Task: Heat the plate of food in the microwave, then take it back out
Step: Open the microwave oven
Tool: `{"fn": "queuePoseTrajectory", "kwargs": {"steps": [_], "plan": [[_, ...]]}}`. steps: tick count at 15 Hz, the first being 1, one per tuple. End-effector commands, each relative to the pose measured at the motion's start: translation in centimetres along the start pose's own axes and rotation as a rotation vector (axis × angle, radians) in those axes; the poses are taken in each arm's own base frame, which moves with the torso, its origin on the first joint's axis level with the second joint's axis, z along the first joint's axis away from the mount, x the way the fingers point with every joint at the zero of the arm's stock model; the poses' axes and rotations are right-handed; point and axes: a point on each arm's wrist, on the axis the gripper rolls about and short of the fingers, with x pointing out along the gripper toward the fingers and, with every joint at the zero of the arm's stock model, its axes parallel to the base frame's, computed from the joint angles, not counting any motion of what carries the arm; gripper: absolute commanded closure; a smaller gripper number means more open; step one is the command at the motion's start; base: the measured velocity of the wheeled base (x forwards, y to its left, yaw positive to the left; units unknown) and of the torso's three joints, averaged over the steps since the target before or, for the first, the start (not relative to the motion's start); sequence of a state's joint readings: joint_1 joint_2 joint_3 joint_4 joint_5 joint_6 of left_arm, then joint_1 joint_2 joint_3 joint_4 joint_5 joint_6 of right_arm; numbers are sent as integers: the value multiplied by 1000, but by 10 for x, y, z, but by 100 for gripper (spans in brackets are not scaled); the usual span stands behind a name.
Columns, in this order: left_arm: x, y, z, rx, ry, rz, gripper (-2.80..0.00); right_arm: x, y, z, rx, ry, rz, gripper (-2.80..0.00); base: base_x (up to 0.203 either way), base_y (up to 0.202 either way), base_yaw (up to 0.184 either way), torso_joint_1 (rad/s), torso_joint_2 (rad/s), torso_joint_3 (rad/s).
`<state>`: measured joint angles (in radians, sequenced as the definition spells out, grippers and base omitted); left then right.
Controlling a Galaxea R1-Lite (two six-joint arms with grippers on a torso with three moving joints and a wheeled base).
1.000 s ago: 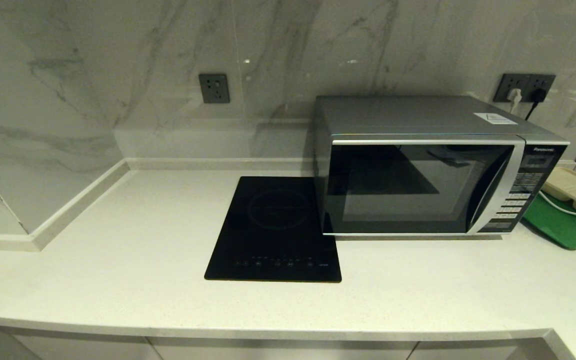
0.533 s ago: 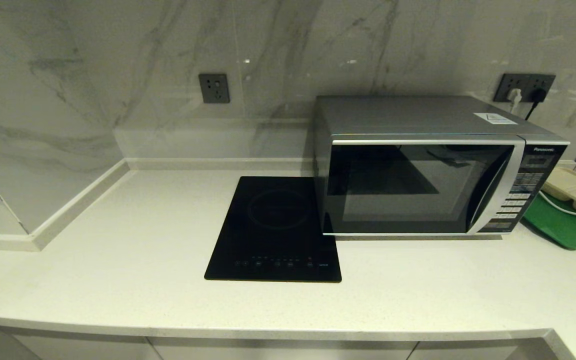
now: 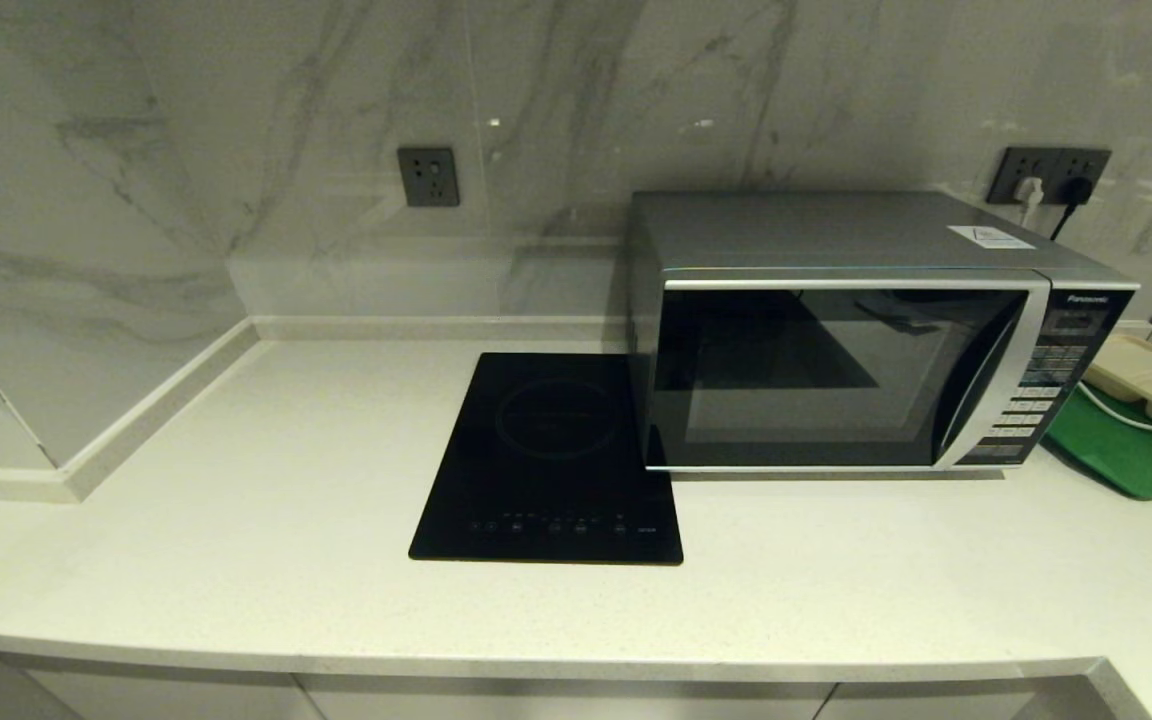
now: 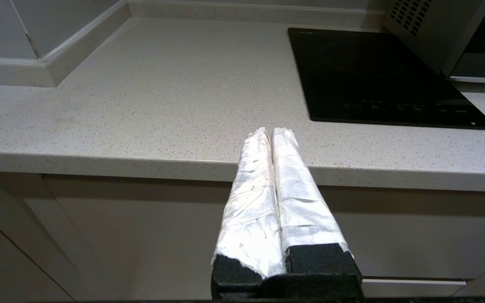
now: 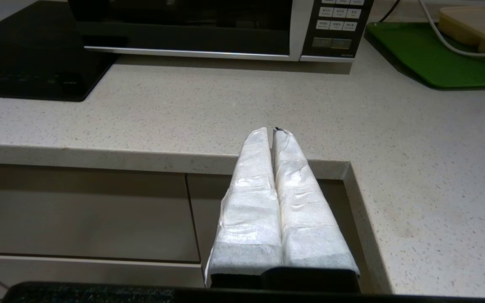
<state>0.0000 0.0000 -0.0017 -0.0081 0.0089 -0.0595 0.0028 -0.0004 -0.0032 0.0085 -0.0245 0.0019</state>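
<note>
Both grippers, L (image 4: 271,131) & R (image 5: 273,131), parked at counter's 6 o'clock, jaws pressed together, empty; microwave (image 3: 836,340) door closed, plate unseen.

Pale speckled countertop (image 3: 236,560) meets grey-veined marble wall (image 3: 236,120) bearing dark sockets (image 3: 428,177), cabinets (image 4: 141,235) beneath

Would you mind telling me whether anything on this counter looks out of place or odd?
Nothing looks spilled or damaged. The microwave stands square with its door shut beside the cooktop. The one oddity: no plate of food is visible in any view.
</note>
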Motion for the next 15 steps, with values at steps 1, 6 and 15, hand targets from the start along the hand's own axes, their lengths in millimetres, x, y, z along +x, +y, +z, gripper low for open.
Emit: {"fn": "queuePoseTrajectory", "kwargs": {"steps": [1,6,15], "plan": [[0,0,0,0,-1,0,0,0,0,0,2,6,-3,0,0,0,0,0,0,0],[0,0,0,-2,-1,0,0,-4,0,53,63,43,-4,0,0,0,0,0,0,0],[0,0,0,0,1,0,0,141,-2,169,-107,342,-303,-280,0,0,0,0,0,0]]}}
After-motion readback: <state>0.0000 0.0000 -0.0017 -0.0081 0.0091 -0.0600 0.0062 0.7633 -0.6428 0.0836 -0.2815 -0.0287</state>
